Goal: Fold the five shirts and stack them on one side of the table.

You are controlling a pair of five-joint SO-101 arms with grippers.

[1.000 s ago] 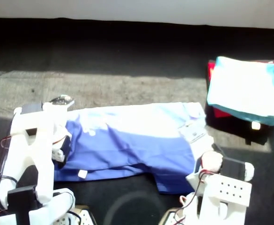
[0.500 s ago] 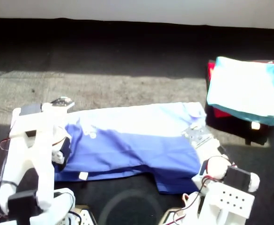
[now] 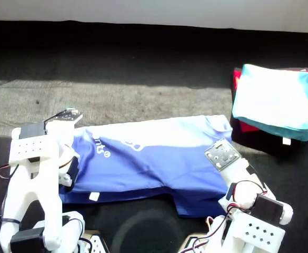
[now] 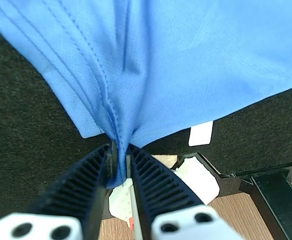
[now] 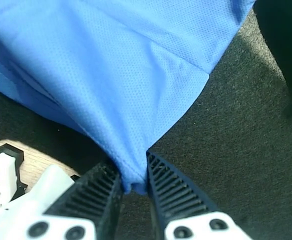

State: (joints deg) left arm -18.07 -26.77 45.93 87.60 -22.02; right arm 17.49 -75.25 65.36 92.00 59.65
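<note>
Dark and matte, the table (image 3: 143,58) carries a sunlit band across its middle. On it lies the blue shirt (image 3: 148,158), spread sideways between the 2 arms. At the table's right side sits the stack of folded shirts (image 3: 277,100), a pale teal one on top with red and black showing beneath, near the blue shirt's right end.

The step in hand looks like a fold of the blue shirt. Done well, the 2 arms would lift their edges together, at 1 height and 1 pace, so that the cloth runs taut between them and the crease lands straight. A lopsided pull would likely skew the fold or drag the whole shirt across the table.

The left gripper (image 4: 120,150) has its ribbed jaws drawn almost together, pinching a gathered bunch of the shirt's stitched edge. The right gripper (image 5: 133,172) is likewise closed to a narrow gap, clamped on a pulled-up corner of the same blue fabric.
</note>
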